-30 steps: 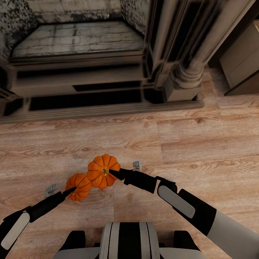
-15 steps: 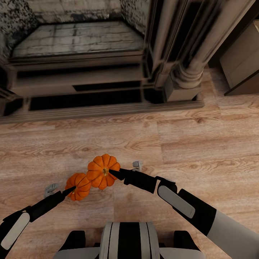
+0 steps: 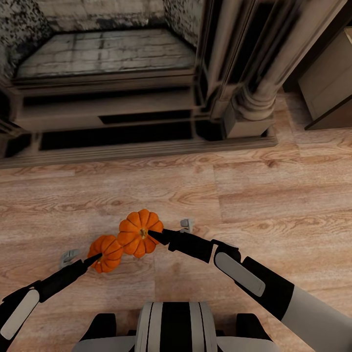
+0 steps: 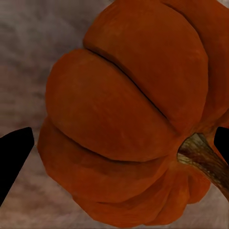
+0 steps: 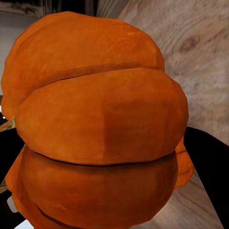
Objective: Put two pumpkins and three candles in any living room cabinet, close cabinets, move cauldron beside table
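Observation:
Two ribbed orange pumpkins hang just above the wood floor in front of my trunk. My left gripper (image 3: 102, 255) is shut on the lower-left pumpkin (image 3: 108, 249). In the left wrist view that pumpkin (image 4: 129, 109) sits between the two black fingers (image 4: 14, 157), its dark stem toward one of them. My right gripper (image 3: 149, 234) is shut on the other pumpkin (image 3: 136, 230), its fingertip at the stem. Seen from the right wrist, this pumpkin (image 5: 100, 119) is pressed between the black fingers (image 5: 210, 167). At the upper right edge stands a dark-brown unit with a pale beige panel, apparently the cabinet (image 3: 328, 80).
A stone fireplace (image 3: 112, 83) with a raised hearth and a column (image 3: 259, 93) spans the far side. Open wood floor (image 3: 274, 195) lies between it and me. My base (image 3: 176, 327) shows at the bottom.

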{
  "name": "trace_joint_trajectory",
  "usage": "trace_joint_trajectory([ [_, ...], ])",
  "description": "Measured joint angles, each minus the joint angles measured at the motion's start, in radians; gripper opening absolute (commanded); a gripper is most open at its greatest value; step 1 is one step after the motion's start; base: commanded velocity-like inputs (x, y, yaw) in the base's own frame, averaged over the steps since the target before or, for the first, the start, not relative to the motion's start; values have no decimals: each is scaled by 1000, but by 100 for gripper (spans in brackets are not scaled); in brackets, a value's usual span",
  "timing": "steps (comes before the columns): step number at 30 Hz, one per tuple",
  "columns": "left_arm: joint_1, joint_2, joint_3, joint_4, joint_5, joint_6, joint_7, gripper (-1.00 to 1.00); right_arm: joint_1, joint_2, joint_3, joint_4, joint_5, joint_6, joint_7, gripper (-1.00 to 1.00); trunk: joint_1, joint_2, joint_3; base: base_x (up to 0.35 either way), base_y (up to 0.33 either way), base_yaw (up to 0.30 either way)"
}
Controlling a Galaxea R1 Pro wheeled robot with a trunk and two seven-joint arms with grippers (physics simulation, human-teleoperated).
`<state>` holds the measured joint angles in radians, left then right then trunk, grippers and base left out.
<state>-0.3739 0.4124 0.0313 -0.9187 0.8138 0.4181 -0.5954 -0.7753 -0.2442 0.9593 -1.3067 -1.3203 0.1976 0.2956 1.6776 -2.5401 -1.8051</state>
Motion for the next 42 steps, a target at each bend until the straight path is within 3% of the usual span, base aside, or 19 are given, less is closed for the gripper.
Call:
trace_joint_trajectory([
  [10,0,0,6,2,-11,-9,7,-100,0,-1,0,0,0,0,0,-100,-1,1,12,0,0,0],
  [42,0,-1,5,1,-12,-9,6,-100,0,-1,-1,0,-3,0,0,-100,-16,8,135,0,0,0],
])
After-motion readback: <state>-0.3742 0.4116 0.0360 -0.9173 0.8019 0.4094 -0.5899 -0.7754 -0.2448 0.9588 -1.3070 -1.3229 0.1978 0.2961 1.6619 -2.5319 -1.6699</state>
